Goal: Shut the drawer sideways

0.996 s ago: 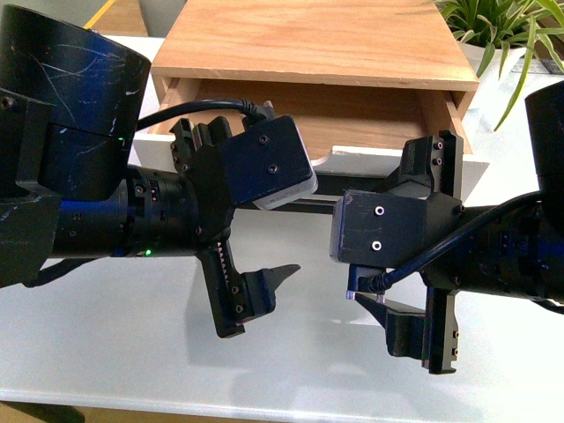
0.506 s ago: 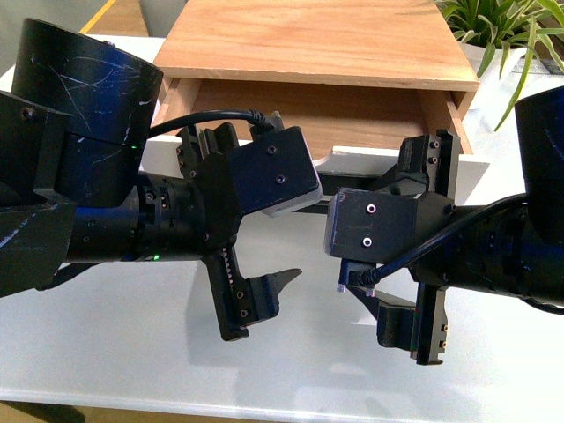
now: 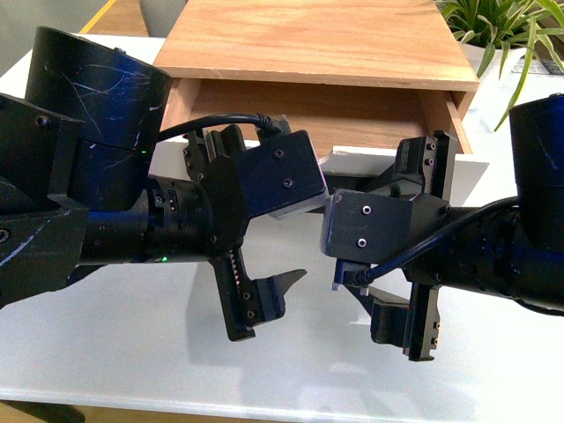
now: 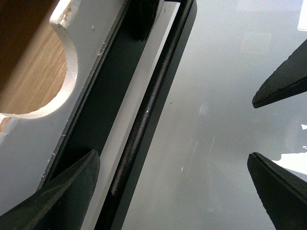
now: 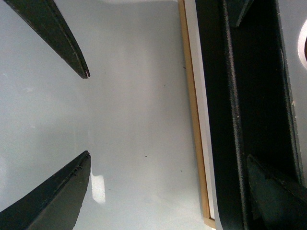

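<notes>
The drawer point(image 3: 335, 115) stands pulled out of the light-wood cabinet, its white front panel point(image 3: 357, 160) facing me. Both arms are low in front of it, with their jaws turned on edge. My left gripper point(image 3: 295, 225) is open. In the left wrist view point(image 4: 172, 163) the black bar handle point(image 4: 144, 115) runs between its fingers, close to one of them, next to the semicircular notch point(image 4: 33, 72). My right gripper point(image 3: 366, 233) is open. In the right wrist view point(image 5: 168, 160) the handle point(image 5: 230, 120) lies by one finger point(image 5: 273, 187). Neither gripper holds anything.
The cabinet's wooden top point(image 3: 317, 40) overhangs the drawer. A green plant point(image 3: 502, 35) stands at the back right. The white table point(image 3: 132, 352) stretches under both arms. The two grippers are close together in the middle.
Both arms have crept inward, the right one also a little toward the drawer front, so the grippers are closer together. The drawer has not moved.
</notes>
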